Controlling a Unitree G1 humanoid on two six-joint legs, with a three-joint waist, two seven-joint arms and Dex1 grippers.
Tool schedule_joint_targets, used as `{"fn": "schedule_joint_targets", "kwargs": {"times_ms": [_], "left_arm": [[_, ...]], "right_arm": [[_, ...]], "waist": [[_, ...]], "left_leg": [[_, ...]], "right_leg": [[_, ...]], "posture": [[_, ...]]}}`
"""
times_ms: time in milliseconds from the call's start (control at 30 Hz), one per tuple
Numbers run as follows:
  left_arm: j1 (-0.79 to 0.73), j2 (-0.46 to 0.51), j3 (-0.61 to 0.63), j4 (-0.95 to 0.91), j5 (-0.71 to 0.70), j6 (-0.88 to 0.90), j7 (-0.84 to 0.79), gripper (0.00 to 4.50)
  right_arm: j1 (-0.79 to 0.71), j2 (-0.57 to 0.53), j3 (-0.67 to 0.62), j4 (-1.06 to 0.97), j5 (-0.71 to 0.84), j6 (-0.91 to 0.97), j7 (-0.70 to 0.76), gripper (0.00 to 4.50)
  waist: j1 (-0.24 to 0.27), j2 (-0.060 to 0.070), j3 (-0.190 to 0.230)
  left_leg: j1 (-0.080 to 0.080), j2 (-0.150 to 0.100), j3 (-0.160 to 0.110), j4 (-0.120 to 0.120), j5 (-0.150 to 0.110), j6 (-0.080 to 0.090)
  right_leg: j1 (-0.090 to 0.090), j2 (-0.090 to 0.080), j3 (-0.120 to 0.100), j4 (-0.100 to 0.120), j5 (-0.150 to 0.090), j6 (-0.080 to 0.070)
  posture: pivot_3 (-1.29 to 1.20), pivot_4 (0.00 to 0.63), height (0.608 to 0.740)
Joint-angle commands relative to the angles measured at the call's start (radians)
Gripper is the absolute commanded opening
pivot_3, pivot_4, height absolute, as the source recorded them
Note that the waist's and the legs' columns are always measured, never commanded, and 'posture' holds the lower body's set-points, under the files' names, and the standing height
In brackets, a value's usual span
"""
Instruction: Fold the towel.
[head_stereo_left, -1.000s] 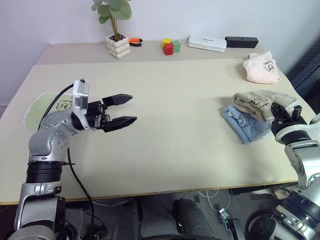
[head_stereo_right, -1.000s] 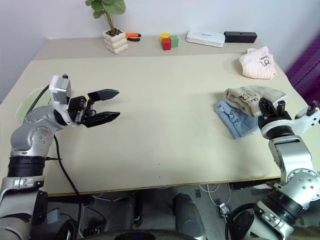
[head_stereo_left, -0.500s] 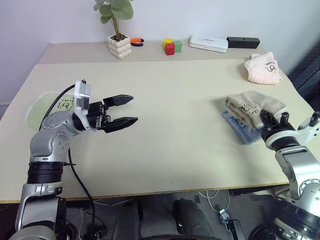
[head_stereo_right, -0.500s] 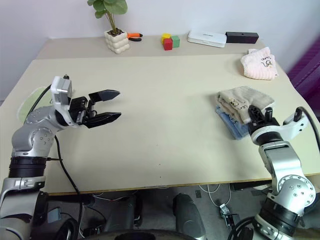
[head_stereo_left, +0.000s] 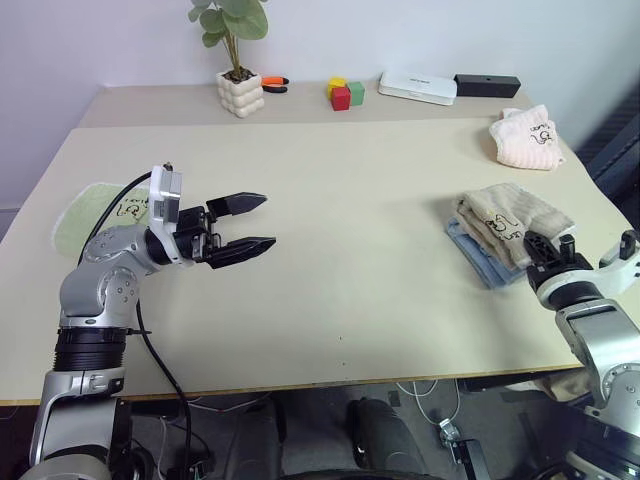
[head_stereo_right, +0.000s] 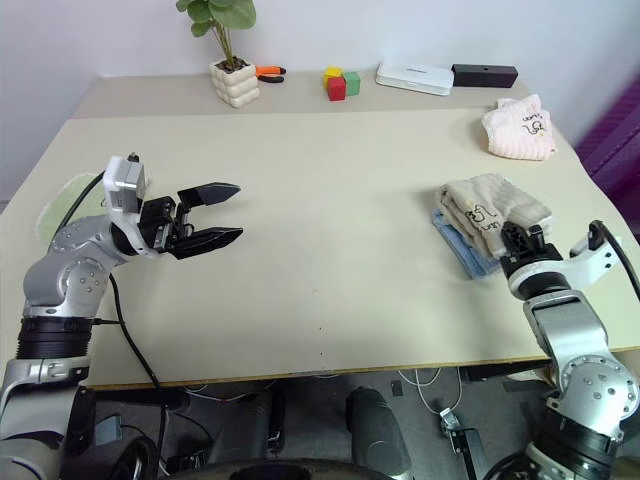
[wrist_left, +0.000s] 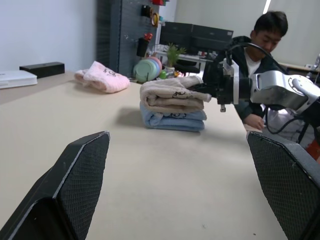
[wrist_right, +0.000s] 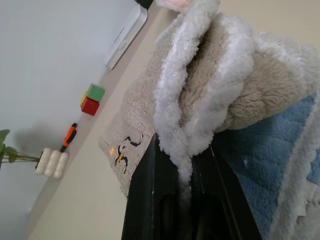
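Your right gripper (wrist_right: 185, 165) has dropped slightly, clamped on the towel (head_stereo_left: 510, 215)'s white edging. Your left gripper (head_stereo_left: 245, 222) hangs wide open, empty. The left wrist view adds a seated person (wrist_left: 260, 55).

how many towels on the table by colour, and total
beige towel: 1
blue towel: 1
pink towel: 1
green towel: 1
total: 4
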Motion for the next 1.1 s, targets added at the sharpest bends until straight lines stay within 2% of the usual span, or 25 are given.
{"fn": "schedule_joint_targets", "kwargs": {"times_ms": [33,67,300,600,767,867,967,1100], "left_arm": [[-0.01,0.006,0.014,-0.029,-0.005,-0.014,-0.006,4.5],[-0.01,0.006,0.014,-0.029,-0.005,-0.014,-0.007,4.5],[-0.004,0.003,0.012,-0.036,-0.006,-0.013,-0.008,4.5],[-0.028,-0.063,-0.031,-0.022,0.016,-0.032,0.0,4.5],[-0.058,-0.075,-0.041,0.04,0.036,-0.061,-0.024,4.5],[-0.069,-0.078,-0.04,0.068,0.045,-0.076,-0.039,4.5],[-0.076,-0.072,-0.034,0.082,0.045,-0.082,-0.05,4.5],[-0.078,-0.086,-0.046,0.073,0.056,-0.083,-0.03,4.5]], "right_arm": [[0.008,-0.023,-0.007,-0.001,-0.015,-0.008,0.032,0.72],[0.014,-0.028,-0.005,0.007,-0.024,-0.003,0.041,1.01],[0.033,-0.068,-0.018,0.056,-0.07,0.006,0.098,4.47],[0.112,-0.116,-0.091,0.048,-0.154,-0.008,0.105,4.49],[0.12,-0.177,-0.121,0.013,-0.389,-0.108,0.084,4.49],[0.092,-0.217,-0.108,-0.029,-0.489,-0.163,0.153,4.49],[0.094,-0.3,0.009,-0.104,-0.631,-0.214,0.344,4.49],[0.068,-0.354,0.111,-0.157,-0.696,-0.243,0.537,4.49]], "waist": [[0.0,0.0,0.0],[0.0,0.0,0.0],[0.001,0.0,0.0],[0.022,0.0,0.0],[0.026,0.001,-0.001],[0.023,0.003,-0.002],[0.019,0.004,-0.002],[0.024,0.004,-0.002]], "left_leg": [[0.0,0.0,0.0,0.0,0.0,0.0],[0.0,0.0,0.0,0.0,0.0,0.0],[0.0,0.0,0.0,0.001,0.0,0.0],[0.0,0.0,0.0,0.003,0.0,0.0],[-0.001,0.0,0.0,0.007,0.0,0.0],[-0.001,0.0,0.0,0.009,0.0,0.0],[0.0,0.0,0.0,0.009,0.0,0.0],[0.0,0.0,-0.001,0.009,0.0,0.001]], "right_leg": [[0.0,0.0,0.0,0.0,0.0,0.0],[0.0,0.0,0.0,0.0,0.0,0.0],[0.0,0.0,0.0,0.0,0.0,0.0],[0.002,0.0,0.0,0.0,0.0,0.0],[0.002,0.0,0.0,0.001,0.0,0.0],[0.003,0.0,0.001,0.001,0.0,0.0],[0.003,0.001,0.001,0.001,0.0,0.0],[0.004,0.001,0.0,0.001,0.0,0.0]], "posture": [[0.0,0.15,0.74],[0.0,0.15,0.74],[0.0,0.15,0.74],[0.0,0.15,0.74],[0.0,0.15,0.74],[0.0,0.15,0.74],[0.0,0.15,0.74],[0.0,0.15,0.74]]}}
